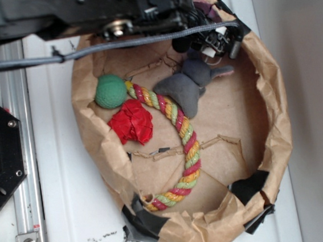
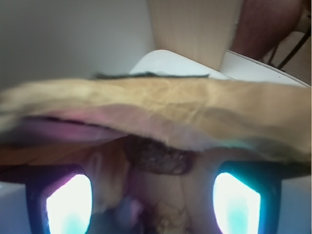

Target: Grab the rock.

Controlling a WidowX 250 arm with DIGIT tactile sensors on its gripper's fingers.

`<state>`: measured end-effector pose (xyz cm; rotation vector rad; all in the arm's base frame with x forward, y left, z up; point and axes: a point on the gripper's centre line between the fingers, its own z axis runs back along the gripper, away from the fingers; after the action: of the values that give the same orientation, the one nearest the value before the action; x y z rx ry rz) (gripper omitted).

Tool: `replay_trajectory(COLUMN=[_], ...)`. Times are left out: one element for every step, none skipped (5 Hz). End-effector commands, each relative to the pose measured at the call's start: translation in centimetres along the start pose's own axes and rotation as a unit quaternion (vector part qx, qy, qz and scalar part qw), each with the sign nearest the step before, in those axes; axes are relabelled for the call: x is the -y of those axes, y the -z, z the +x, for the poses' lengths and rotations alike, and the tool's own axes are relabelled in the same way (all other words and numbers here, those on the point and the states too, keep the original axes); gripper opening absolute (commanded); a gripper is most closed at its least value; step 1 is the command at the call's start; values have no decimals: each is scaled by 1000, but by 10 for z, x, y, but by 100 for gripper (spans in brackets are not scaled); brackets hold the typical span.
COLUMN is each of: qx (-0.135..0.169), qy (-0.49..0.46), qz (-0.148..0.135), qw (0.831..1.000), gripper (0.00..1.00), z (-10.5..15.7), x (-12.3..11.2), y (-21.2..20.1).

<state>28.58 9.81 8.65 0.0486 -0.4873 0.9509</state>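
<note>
The small dark, rough-surfaced rock [image 2: 158, 157] is seen in the wrist view between the spread, empty fingers of the black gripper [image 2: 155, 202], against the crumpled brown paper basket's wall [image 1: 271, 76] at about one o'clock. Closing and lifting are judged outstanding.

in the exterior view the arm [image 1: 111, 11] hides the rock [image 2: 158, 156]; the wrist view is blurred.
</note>
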Motion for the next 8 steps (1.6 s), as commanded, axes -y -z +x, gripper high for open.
replay_trajectory(qx=[39, 45, 43, 41, 37, 41, 50, 53], qy=[-5, 6, 16, 26, 35, 36, 35, 30], qz=[-21, -14, -4, 10, 9, 2, 12, 24], qw=[999, 999, 999, 999, 999, 999, 998, 998], gripper=[100, 100, 100, 100, 100, 100, 100, 100], z=[10, 2, -8, -16, -26, -29, -26, -19], x=[1, 6, 11, 11, 7, 5, -7, -20], y=[3, 13, 20, 29, 25, 17, 18, 23])
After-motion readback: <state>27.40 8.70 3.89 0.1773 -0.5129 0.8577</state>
